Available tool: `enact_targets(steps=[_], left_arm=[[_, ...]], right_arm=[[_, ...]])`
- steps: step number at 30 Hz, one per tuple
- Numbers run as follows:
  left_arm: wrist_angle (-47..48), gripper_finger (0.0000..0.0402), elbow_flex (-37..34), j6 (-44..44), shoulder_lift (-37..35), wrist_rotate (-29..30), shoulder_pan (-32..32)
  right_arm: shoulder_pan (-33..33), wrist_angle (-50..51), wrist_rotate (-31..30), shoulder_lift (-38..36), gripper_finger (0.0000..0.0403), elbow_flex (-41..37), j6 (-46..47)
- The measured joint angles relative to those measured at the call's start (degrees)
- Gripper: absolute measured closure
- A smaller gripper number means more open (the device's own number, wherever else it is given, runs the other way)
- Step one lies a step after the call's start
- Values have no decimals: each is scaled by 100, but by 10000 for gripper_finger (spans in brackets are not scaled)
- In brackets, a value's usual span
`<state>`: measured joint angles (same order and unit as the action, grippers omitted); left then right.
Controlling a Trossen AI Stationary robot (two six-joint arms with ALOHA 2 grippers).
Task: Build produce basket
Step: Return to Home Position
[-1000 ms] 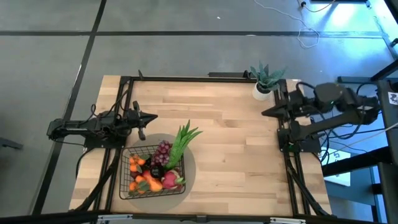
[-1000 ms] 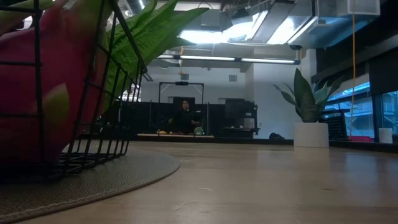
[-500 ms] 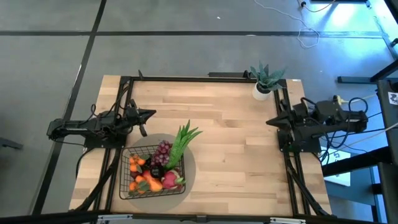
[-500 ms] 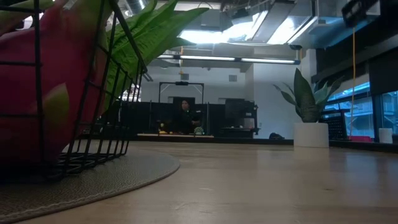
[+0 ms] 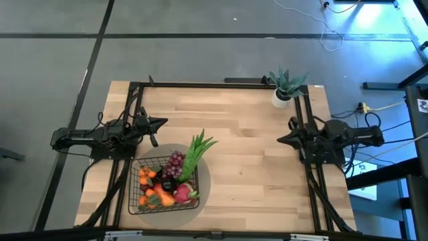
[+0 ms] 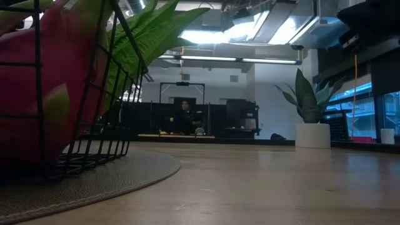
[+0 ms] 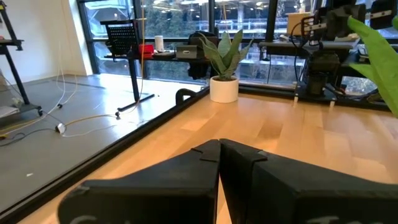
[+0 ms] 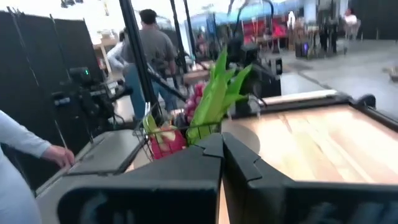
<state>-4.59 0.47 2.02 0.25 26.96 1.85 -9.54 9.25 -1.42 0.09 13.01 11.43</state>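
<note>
One basket (image 5: 134, 194), one round mat (image 5: 204, 178), one potted plant (image 5: 284, 90), two claws (image 5: 158, 124) (image 5: 283, 139).

A pale wooden desk (image 5: 254, 154), black-framed along its edges, carries a round grey mat (image 5: 205, 177) toward the left arm's side, the basket (image 5: 133, 191) resting on it, and a white-potted plant (image 5: 283, 95) at the far right corner

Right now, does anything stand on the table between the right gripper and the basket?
Nothing visible does. Only bare tabletop lies between the right gripper, at the table's right edge, and the basket. The potted plant stands off that line, at the far right corner.
</note>
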Motion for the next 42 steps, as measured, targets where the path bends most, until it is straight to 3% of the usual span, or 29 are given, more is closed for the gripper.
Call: enact_targets(steps=[14, 18, 25, 42], left_arm=[[3, 401, 0, 0, 0, 0, 2], [3, 401, 0, -2, 1, -1, 2], [5, 401, 0, -2, 0, -2, 2], [5, 401, 0, -2, 0, -2, 2]], right_arm=[[0, -2053, 303, -1, 403, -1259, -102], [0, -2059, 314, 1, 403, -1262, -158], [0, -1621, 133, 8, 403, -1260, -1040], [0, -1315, 106, 10, 402, -1260, -1042]])
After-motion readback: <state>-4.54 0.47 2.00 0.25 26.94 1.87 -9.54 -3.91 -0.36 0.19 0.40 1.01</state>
